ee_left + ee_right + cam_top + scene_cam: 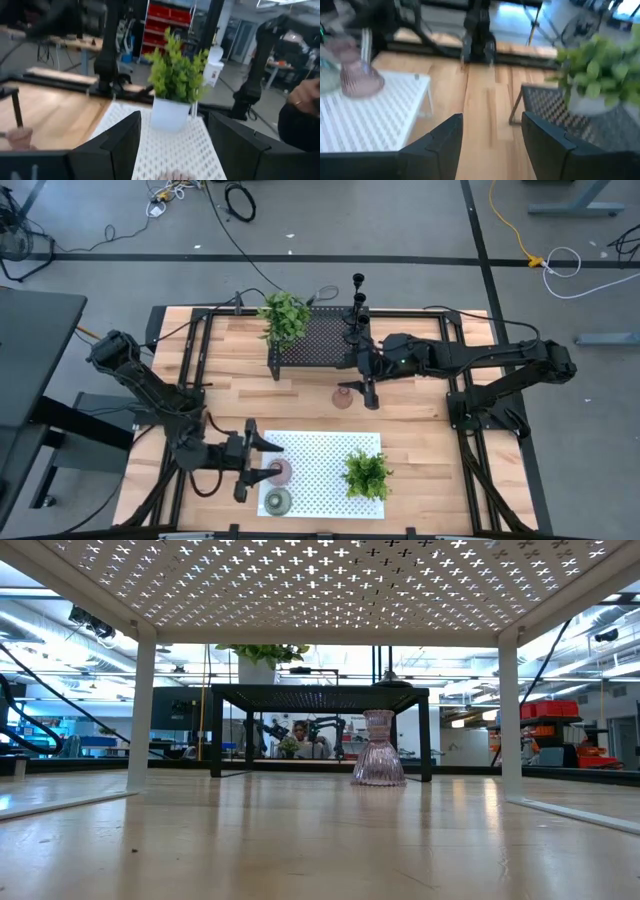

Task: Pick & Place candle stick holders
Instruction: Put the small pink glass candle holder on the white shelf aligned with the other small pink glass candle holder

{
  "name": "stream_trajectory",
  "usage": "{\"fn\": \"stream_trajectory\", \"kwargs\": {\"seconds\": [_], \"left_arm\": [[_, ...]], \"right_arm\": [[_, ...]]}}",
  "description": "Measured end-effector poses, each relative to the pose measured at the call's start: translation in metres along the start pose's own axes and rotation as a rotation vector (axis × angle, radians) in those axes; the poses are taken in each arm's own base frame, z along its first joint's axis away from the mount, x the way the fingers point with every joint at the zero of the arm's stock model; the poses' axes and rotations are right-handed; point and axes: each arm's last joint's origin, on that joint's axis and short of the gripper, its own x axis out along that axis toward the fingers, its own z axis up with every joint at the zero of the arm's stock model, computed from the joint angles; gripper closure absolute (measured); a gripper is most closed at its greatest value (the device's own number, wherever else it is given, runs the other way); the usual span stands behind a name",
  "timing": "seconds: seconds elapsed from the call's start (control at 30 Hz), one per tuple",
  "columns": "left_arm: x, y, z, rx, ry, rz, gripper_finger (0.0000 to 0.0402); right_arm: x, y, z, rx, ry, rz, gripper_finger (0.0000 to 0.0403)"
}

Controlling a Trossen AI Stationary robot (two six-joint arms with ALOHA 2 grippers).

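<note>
A pink glass holder (pixel 281 471) and an olive-green one (pixel 276 501) stand on the white perforated shelf (pixel 320 445). My left gripper (pixel 263 463) is open and level at the shelf's left edge. The pink holder's top (pixel 175 175) shows low between its fingers, untouched. A second pink holder (pixel 343 397) stands upright on the wooden table; it also shows in the low view (pixel 379 750). My right gripper (pixel 358 390) is open well above it, and nothing shows between its fingers (pixel 492 145). Slim black holders (pixel 358 300) stand at the black mesh rack's far right.
A potted plant (pixel 367 473) stands on the white shelf's right part, straight ahead of my left gripper (pixel 175 95). Another plant (pixel 285 318) stands on the black mesh rack (pixel 320 340). A person's hand (pixel 305 95) shows beyond the table.
</note>
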Motion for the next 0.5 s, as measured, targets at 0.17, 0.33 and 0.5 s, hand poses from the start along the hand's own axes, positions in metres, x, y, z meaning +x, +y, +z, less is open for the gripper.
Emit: {"fn": "stream_trajectory", "kwargs": {"seconds": [0.17, 0.33, 0.5], "left_arm": [[0.0, 0.001, 0.005, 0.052, -0.047, 0.054, 0.0168], [-0.001, 0.006, 0.006, 0.084, -0.074, 0.24, 0.0168], [-0.002, 0.01, 0.007, 0.084, -0.097, 0.384, 0.0168]], "right_arm": [[-0.001, -0.002, -0.014, -0.007, 0.162, -0.111, 0.0202], [-0.004, -0.001, -0.024, 0.015, 0.241, -0.123, 0.0202], [0.001, 0.001, -0.052, 0.058, 0.337, -0.122, 0.0202]]}}
